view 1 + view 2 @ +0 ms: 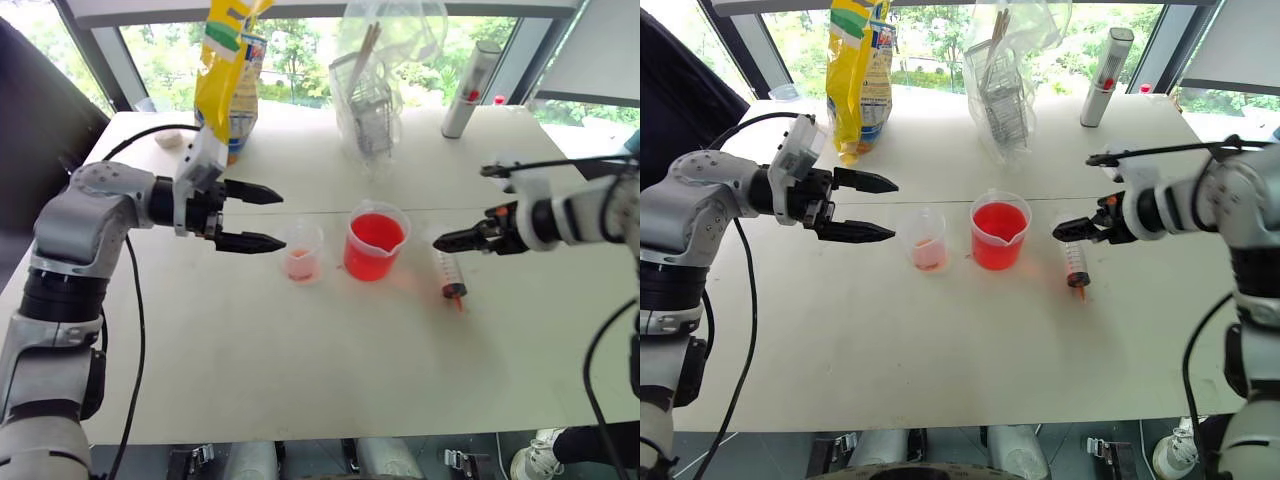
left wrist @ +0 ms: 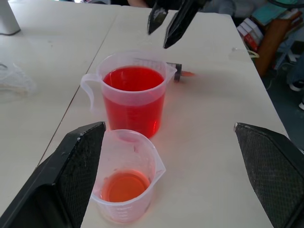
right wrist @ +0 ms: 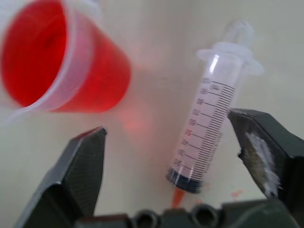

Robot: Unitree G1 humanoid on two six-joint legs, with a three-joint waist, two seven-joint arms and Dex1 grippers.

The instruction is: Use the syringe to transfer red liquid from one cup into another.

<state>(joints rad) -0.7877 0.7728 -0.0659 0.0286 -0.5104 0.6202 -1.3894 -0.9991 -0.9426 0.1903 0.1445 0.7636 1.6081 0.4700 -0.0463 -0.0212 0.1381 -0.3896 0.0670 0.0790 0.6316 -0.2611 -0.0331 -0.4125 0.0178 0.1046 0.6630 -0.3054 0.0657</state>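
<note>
Syringe (image 1: 449, 272) flat on white table (image 1: 330, 370), on the robot's right of the big cup (image 1: 375, 245), near but not touching. Nozzle end points toward the robot.

Right wrist view adds: printed scale on a clear barrel, black plunger seal down at the nozzle end, red-orange nozzle, small red specks on the table beside it.

Right gripper (image 1: 445, 240) released, fingers spread. It is moving above the syringe, with the syringe showing between the fingers and nearer one of them; no contact seen.

Left wrist view adds levels: big cup well filled with red, small cup (image 1: 303, 252) holds only a thin layer.

Left gripper (image 1: 281, 218) released, wide apart, just left of the small cup, both fingers well above its level.
</note>
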